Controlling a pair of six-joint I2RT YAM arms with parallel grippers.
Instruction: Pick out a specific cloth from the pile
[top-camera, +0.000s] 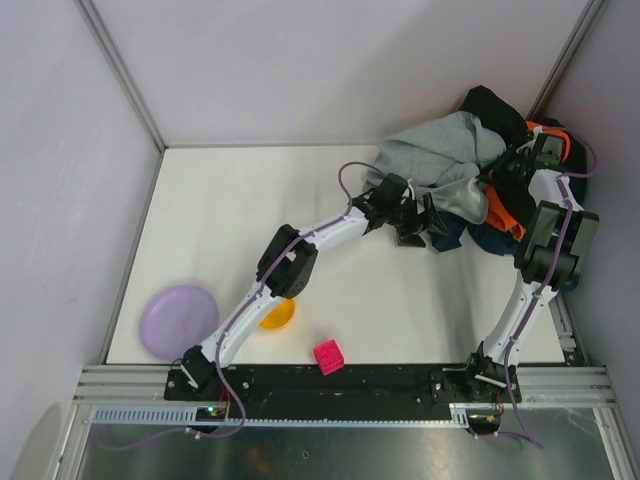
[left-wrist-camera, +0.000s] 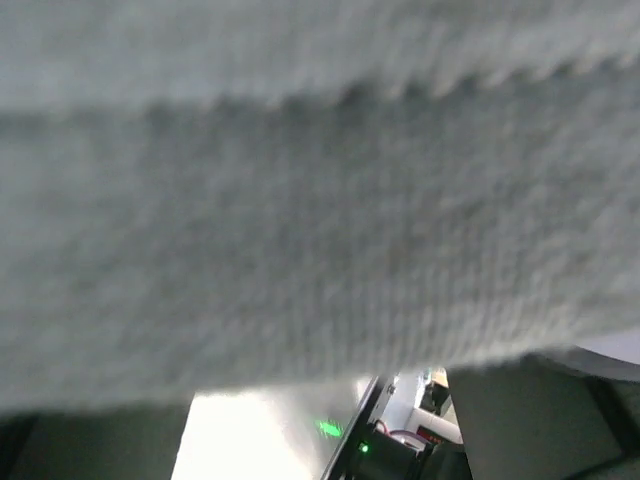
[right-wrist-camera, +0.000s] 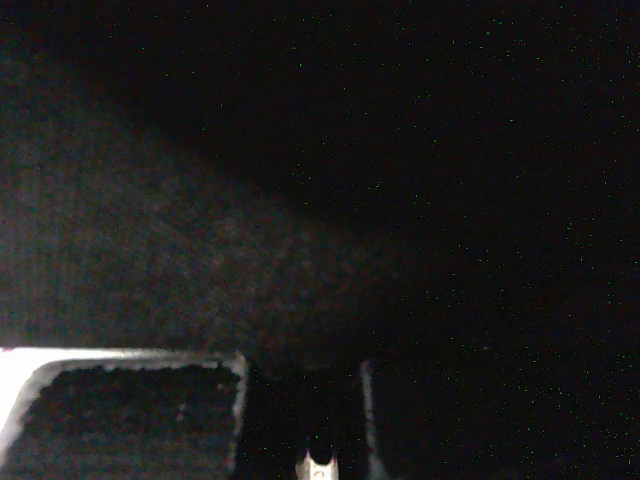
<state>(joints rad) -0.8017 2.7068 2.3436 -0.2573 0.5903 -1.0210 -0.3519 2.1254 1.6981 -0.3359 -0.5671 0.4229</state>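
The pile (top-camera: 455, 160) lies in the back right corner: a light grey garment on top, a black one behind it, orange fabric (top-camera: 500, 210) at its right. The dark navy cloth (top-camera: 468, 237) shows at the pile's near edge, under the grey garment. My left gripper (top-camera: 418, 226) is at the pile's near-left edge, just left of the navy cloth. Its wrist view is filled with grey fabric (left-wrist-camera: 300, 200), and the jaws look spread. My right gripper (top-camera: 512, 172) is buried in the pile. Its view is dark fabric (right-wrist-camera: 200, 250), and one finger pad (right-wrist-camera: 130, 420) shows.
A purple plate (top-camera: 178, 320), an orange bowl (top-camera: 279, 316) and a pink cube (top-camera: 328, 356) sit near the table's front left. Grey walls enclose the table on the left, back and right. The pile presses against the right wall.
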